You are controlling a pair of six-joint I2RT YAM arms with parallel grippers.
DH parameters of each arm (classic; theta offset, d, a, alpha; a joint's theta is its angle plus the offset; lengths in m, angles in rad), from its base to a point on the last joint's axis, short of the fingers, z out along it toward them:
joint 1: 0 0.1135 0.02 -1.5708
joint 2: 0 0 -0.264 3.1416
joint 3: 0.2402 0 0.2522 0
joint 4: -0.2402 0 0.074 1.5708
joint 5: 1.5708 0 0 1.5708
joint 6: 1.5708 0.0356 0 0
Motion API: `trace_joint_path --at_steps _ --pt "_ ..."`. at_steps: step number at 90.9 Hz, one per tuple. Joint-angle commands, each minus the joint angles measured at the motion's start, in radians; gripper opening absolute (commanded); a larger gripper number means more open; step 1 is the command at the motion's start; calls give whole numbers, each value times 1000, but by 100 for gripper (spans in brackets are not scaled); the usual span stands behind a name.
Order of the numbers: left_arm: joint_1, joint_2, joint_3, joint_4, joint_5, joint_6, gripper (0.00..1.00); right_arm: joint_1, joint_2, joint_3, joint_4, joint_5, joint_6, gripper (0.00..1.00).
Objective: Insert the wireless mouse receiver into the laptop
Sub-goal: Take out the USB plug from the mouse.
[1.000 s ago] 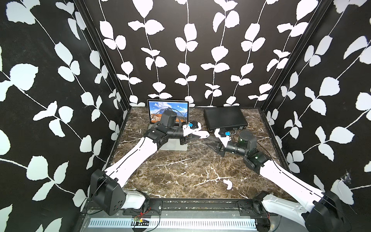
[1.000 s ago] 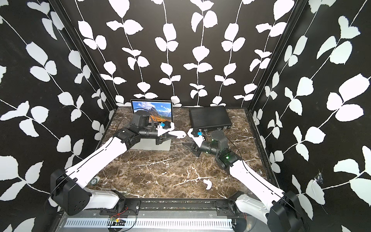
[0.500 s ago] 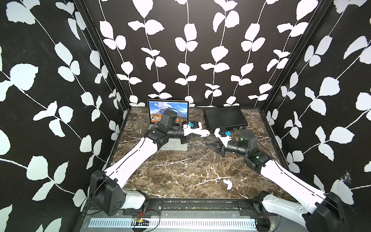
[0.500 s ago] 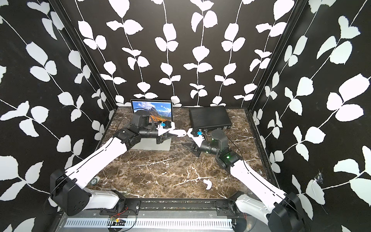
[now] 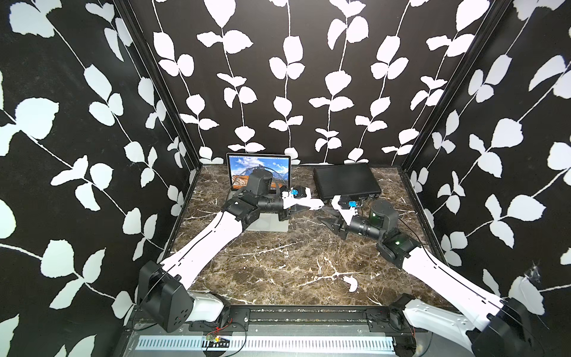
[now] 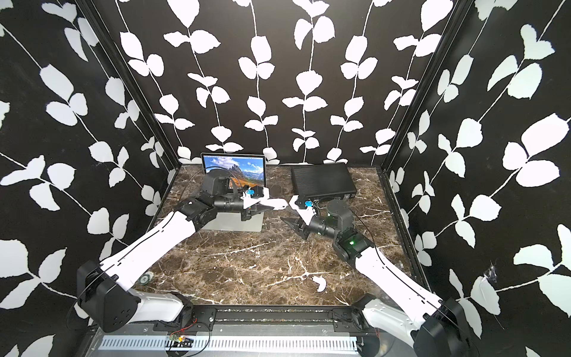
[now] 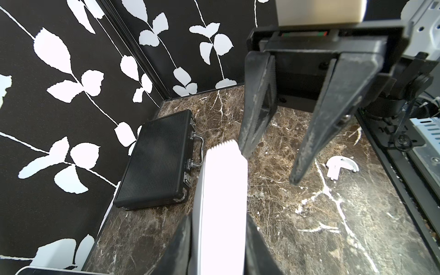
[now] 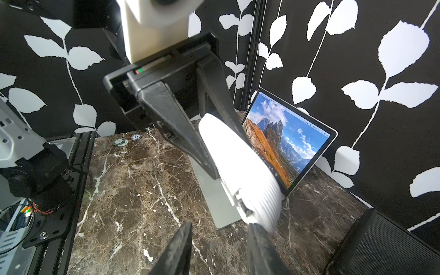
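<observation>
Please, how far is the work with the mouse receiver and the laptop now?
Done: the cover piece lies off the mouse, on the table. In hand: the left gripper holds the wireless mouse in the air beside the laptop; the right gripper is at its end, jaws open and empty. Remaining: no receiver shows outside the mouse, so pulling it out and plugging it in both remain.

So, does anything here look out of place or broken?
Yes: a small white curved cover piece lies alone on the marble table near the front edge, apart from the wireless mouse, which the left arm's jaws hold in the air; it may have come off it. Two poker chips also sit near the left arm's base.
</observation>
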Motion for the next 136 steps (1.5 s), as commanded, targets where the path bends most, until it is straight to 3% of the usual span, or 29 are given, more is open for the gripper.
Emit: trace_joint_path --at_steps 1,19,64,107,136 --pt "-9 -47 4 -12 44 42 14 6 7 26 55 14 1 42" --pt "-18 -38 12 -52 33 88 14 7 13 36 94 11 17 42" --pt "-22 -3 37 -68 56 54 13 8 21 39 130 28 43 42" --pt "-23 34 43 3 -22 37 10 33 24 46 -54 -10 -59 37" --pt "-20 60 43 13 -53 47 11 35 15 -14 -100 45 -68 37"
